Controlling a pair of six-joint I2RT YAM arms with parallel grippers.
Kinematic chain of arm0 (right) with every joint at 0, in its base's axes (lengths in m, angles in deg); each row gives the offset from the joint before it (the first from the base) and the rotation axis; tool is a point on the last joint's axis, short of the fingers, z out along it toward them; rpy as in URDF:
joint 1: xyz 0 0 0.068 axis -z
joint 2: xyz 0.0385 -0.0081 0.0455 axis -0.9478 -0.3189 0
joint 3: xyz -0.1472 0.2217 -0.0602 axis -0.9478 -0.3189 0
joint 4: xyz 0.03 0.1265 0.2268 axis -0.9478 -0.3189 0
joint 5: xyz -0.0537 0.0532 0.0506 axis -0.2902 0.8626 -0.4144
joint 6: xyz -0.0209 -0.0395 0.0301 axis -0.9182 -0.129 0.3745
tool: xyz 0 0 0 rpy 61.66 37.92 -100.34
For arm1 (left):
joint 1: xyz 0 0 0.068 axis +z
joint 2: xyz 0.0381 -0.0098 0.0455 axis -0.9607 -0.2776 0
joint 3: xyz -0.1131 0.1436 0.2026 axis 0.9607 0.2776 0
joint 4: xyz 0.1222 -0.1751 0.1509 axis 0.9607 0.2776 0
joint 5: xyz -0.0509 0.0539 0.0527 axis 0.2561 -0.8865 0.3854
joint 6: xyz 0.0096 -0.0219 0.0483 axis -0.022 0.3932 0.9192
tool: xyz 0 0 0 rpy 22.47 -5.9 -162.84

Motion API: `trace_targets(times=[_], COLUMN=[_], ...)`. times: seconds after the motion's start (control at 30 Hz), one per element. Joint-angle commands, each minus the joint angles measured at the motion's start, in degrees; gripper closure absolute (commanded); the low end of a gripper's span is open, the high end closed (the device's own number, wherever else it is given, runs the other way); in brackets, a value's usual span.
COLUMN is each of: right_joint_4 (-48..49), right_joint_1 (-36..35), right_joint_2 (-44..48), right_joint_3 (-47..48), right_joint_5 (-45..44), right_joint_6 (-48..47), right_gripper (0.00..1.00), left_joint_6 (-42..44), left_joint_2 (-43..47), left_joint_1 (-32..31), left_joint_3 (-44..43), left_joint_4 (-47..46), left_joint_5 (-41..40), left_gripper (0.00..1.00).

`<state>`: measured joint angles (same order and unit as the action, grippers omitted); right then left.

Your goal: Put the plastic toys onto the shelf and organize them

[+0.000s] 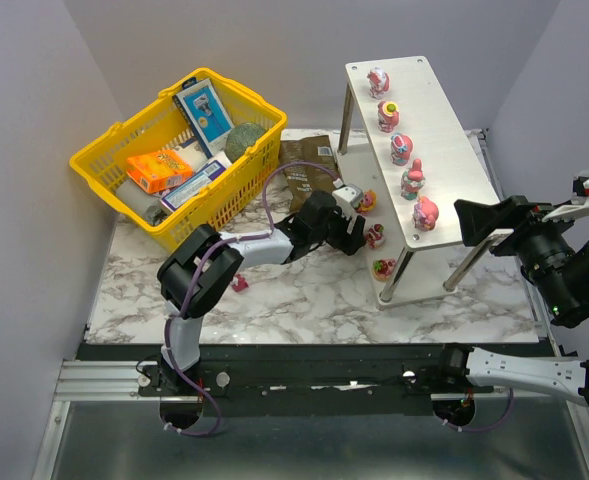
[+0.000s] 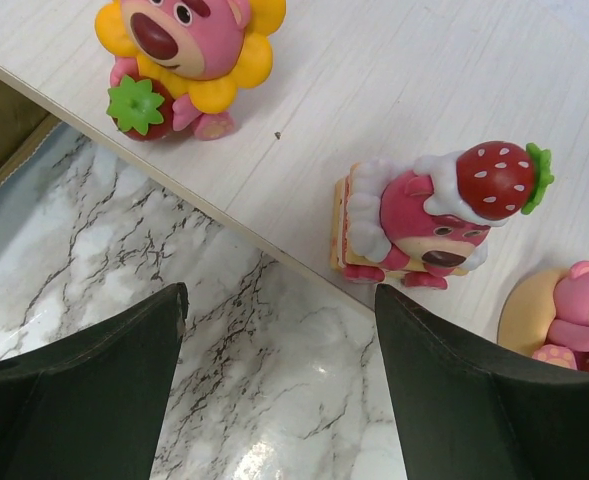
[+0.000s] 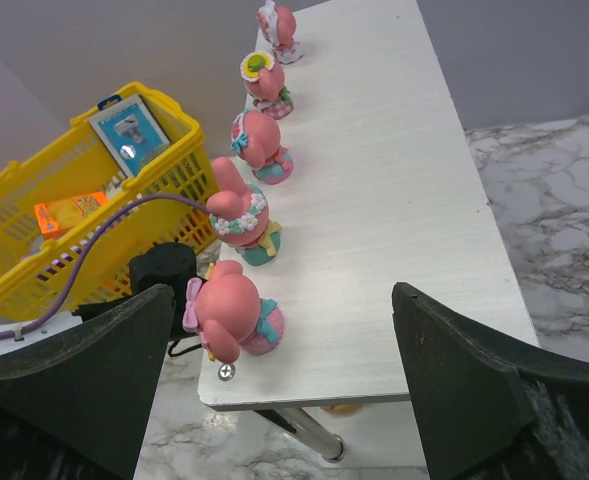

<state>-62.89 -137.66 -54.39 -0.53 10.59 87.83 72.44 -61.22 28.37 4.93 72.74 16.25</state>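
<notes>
The left gripper (image 2: 279,295) has its jaws spread wide with nothing between them. It hangs over the marble table (image 1: 304,300), just beside the long edge of the shelf's lower board (image 2: 374,80).

Three plastic toys stand on that board near the edge: a sunflower-collared bear (image 2: 179,60), a strawberry-topped bear (image 2: 434,215) and a third toy (image 2: 564,320) that is only partly in view.

On the shelf (image 1: 454,150), the top board holds five toys (image 1: 401,149) in a neat single row.

One small pink toy (image 1: 240,283) lies on the marble, well apart from the shelf on its left, beside the left arm's elbow. The task looks nearly done, with that toy probably the last one to place.

The left arm reaches forward and rightward, its elbow bent and its wrist at the shelf's lower tier.

The right gripper (image 3: 282,295) is also wide open and empty. It hovers at the near end of the shelf's top board.
</notes>
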Motion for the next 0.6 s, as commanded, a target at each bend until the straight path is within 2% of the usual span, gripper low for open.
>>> trace_targets(times=[0.0, 0.5, 0.57], right_joint_4=[1.2, 1.2, 1.2], right_joint_1=[0.3, 0.3, 0.3], right_joint_2=[0.3, 0.6, 0.7], right_joint_3=[-0.5, -0.7, -0.6], right_joint_5=[-0.5, -0.8, -0.9], right_joint_6=[-0.5, -0.7, -0.8], right_gripper=[0.04, 0.04, 0.04], left_joint_6=[1.1, 0.1, -0.2], left_joint_2=[-1.1, -2.7, -3.2], left_joint_1=[-0.4, -0.8, -0.8], left_joint_3=[-1.2, -2.5, -2.9], left_joint_4=[0.5, 0.2, 0.8], left_joint_5=[-0.6, -1.1, -1.6], left_gripper=[0.16, 0.17, 0.22])
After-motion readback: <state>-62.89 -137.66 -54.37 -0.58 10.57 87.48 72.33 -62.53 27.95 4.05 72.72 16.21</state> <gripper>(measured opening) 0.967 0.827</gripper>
